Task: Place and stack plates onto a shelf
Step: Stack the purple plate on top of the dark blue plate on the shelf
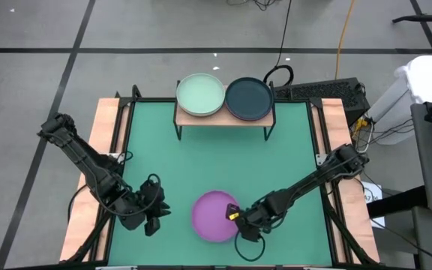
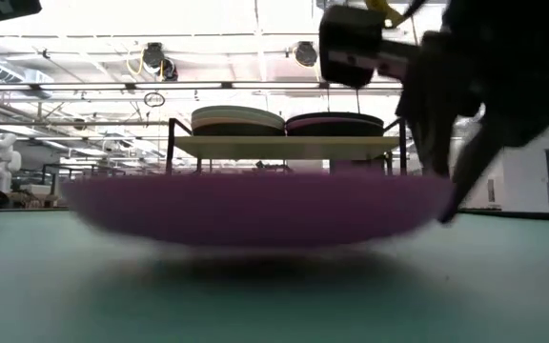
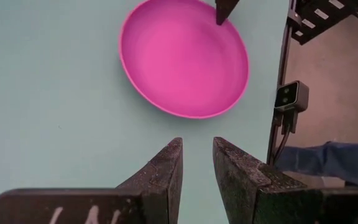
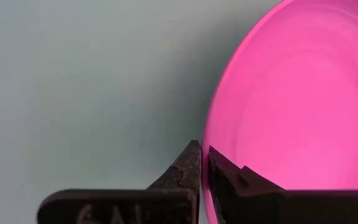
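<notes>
Plates are going up, folks: two stacks sit on the shelf (image 1: pixel 223 118) at the far edge of the desk (image 1: pixel 163 165), a mint plate (image 1: pixel 200 94) topping the left one and a dark plate (image 1: pixel 249 99) topping the right, with more edges showing under them in the low view, though just how many I cannot tell. Left to do, as I read it: the pink plate (image 1: pixel 216 215), held just above the desk at the near edge, well apart from the shelf, open side up. It's round, so no long axis to speak of; its face points straight up. The right tool (image 1: pixel 235 215) has clamped down on the plate's right rim, one finger (image 4: pixel 182 167) outside and one inside the lip, pinched nearly together. The left tool (image 1: pixel 152 217) waits just left of the plate, fingers a little apart and holding nothing. My call: we're near the end, with a carry to the shelf ahead.
</notes>
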Motion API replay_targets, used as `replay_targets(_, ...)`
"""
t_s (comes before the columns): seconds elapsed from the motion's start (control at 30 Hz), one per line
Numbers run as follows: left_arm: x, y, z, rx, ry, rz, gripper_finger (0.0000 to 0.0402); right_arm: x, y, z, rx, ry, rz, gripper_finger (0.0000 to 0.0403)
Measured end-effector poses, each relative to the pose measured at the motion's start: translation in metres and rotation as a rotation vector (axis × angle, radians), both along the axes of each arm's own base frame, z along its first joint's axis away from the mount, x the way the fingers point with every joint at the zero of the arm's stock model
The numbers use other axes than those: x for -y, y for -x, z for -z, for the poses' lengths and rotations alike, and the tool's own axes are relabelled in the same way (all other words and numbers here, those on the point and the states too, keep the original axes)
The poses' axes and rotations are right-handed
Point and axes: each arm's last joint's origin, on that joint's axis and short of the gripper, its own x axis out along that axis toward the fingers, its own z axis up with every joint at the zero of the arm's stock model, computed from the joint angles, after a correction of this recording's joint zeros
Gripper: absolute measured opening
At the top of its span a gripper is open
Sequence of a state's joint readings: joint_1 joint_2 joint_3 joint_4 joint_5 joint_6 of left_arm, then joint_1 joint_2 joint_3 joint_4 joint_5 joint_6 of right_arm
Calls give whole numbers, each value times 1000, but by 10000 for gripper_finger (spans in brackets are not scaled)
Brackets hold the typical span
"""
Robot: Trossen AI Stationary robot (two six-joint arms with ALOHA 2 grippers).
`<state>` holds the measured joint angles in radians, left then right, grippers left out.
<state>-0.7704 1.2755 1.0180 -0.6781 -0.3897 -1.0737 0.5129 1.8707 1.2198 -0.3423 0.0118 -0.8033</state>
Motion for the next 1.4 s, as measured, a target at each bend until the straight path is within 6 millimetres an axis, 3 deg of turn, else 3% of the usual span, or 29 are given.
replay_targets(0.5, -4, -3, 0, 9, -56, 32, 94, 18, 20, -76, 120, -185, 341, 2)
replay_targets(0.93, -6, -5, 0, 12, -80, 47, 94, 33, 37, -124, 160, -350, 541, 2)
replay_targets(1.23, -7, -5, 0, 20, -99, 40, 94, 36, 32, -164, 325, -248, 574, 2)
replay_targets(1.4, -10, -7, 0, 19, -88, 12, 94, 44, 35, -180, 311, -167, 591, 2)
